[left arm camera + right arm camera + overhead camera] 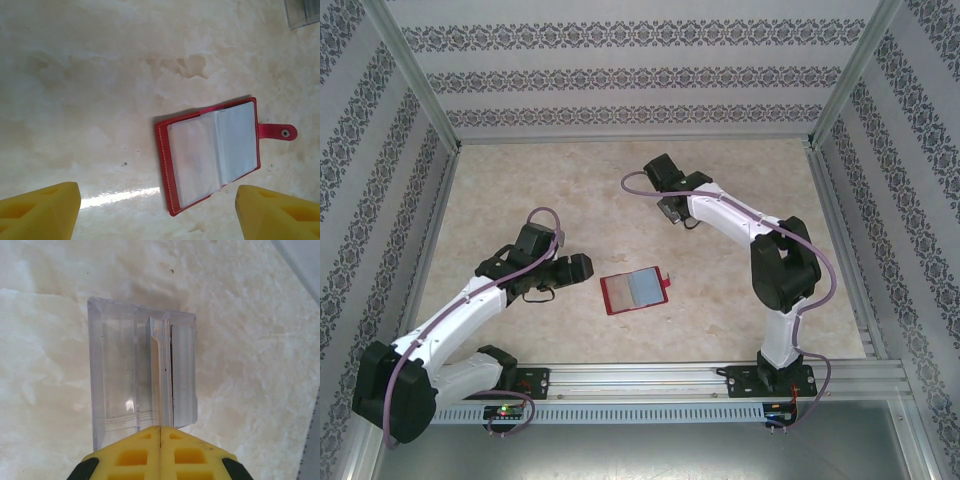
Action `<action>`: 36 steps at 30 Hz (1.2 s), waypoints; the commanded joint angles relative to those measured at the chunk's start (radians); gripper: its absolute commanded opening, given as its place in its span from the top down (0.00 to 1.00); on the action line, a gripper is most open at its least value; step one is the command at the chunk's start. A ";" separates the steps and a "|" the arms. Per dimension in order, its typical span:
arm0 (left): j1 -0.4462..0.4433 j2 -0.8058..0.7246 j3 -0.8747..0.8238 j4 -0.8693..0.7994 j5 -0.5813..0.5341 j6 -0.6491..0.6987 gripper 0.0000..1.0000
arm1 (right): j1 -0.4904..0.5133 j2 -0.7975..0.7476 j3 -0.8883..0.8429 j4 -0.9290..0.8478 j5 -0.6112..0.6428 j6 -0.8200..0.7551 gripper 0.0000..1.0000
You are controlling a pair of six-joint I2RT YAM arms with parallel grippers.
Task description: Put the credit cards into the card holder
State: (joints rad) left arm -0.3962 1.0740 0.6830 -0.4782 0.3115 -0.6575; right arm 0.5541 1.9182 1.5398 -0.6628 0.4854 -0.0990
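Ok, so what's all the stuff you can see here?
table: one, beige marbled, under everything
walls: three, white with grey stripes, around the table
tray: one, clear, on the table
credit cards: a stack, pale, on edge in the tray
card holder: one, red, open mid-table
left gripper: one, yellow fingers, open, near the card holder
right gripper: one, yellow fingers, shut, at the tray

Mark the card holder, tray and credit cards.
card holder [212, 152]: left wrist view, clear inner pockets at its middle.
tray [112, 375]: right wrist view, bare floor beside the cards.
credit cards [162, 370]: right wrist view, upper edges of the stack.
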 commanded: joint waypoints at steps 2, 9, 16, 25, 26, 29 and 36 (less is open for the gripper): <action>0.011 -0.003 0.021 0.014 0.029 0.005 0.21 | -0.011 -0.098 -0.033 0.004 -0.081 0.060 1.00; 0.010 0.010 -0.037 0.094 0.148 -0.008 0.21 | -0.045 -0.327 -0.182 0.026 -0.337 0.162 1.00; 0.004 0.039 -0.113 0.199 0.227 -0.041 0.23 | -0.136 -0.500 -0.457 0.145 -0.955 0.347 1.00; -0.041 0.195 -0.107 0.314 0.277 -0.071 0.33 | -0.102 -0.358 -0.623 0.380 -1.349 0.480 1.00; -0.049 0.209 -0.103 0.313 0.273 -0.064 0.35 | -0.092 -0.331 -0.628 0.387 -1.363 0.478 1.00; -0.058 0.254 -0.081 0.270 0.250 -0.063 0.43 | -0.088 -0.246 -0.607 0.354 -1.403 0.459 1.00; -0.080 0.296 -0.073 0.282 0.230 -0.052 0.43 | -0.092 -0.162 -0.618 0.368 -1.396 0.432 1.00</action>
State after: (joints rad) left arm -0.4648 1.3521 0.5777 -0.2150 0.5629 -0.7155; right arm 0.4652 1.7317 0.9260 -0.3145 -0.8604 0.3450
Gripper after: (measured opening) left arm 0.571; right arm 0.066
